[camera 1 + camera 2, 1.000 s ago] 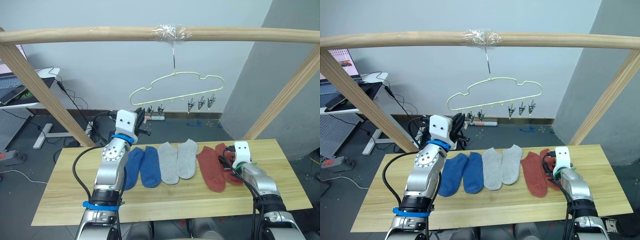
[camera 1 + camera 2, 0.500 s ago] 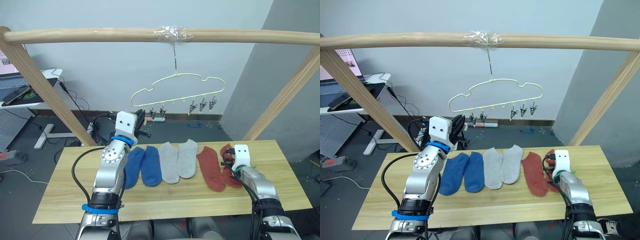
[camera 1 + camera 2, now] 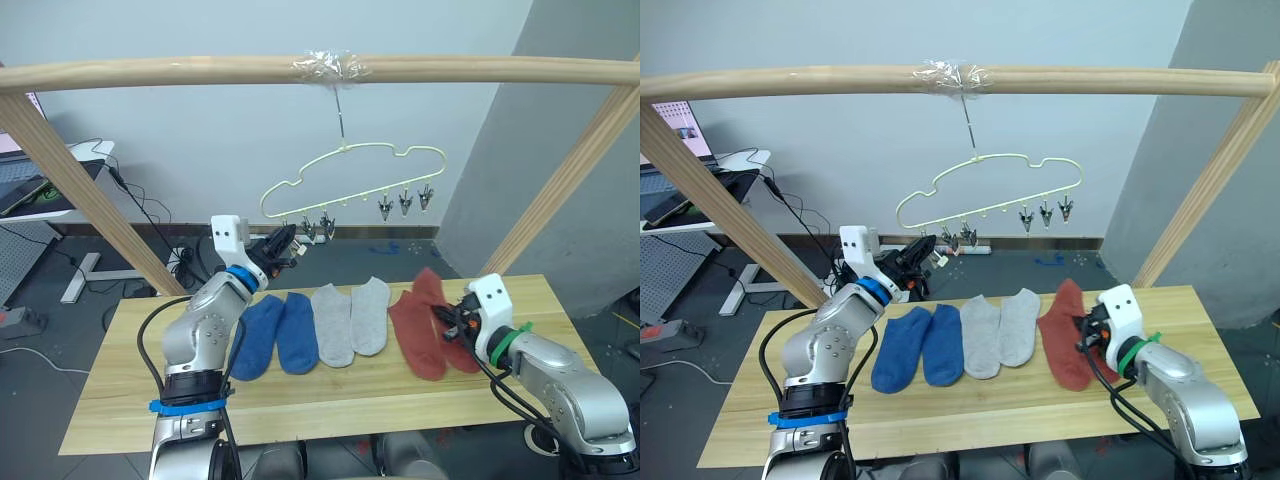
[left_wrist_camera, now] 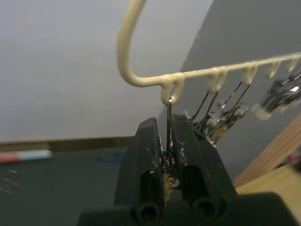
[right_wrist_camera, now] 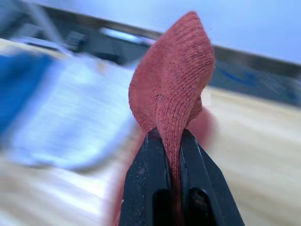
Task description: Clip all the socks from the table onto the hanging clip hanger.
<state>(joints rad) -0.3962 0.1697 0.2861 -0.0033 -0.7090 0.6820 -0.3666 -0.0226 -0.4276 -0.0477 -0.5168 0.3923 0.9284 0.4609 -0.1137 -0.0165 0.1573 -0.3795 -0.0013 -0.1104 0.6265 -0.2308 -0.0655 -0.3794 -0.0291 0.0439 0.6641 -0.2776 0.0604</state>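
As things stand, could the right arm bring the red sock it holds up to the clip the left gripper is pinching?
Probably yes. The right gripper is shut on the rust red sock, lifting it off the table. The left gripper pinches the leftmost clip of the clip hanger, and nothing blocks the space between.

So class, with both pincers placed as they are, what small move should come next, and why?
Probably raise the right pincer with its rust red sock toward the clip that the left pincer is squeezing at the left end of the clip hanger. The sock is gripped and lifting off the table, and all five clips hang empty.
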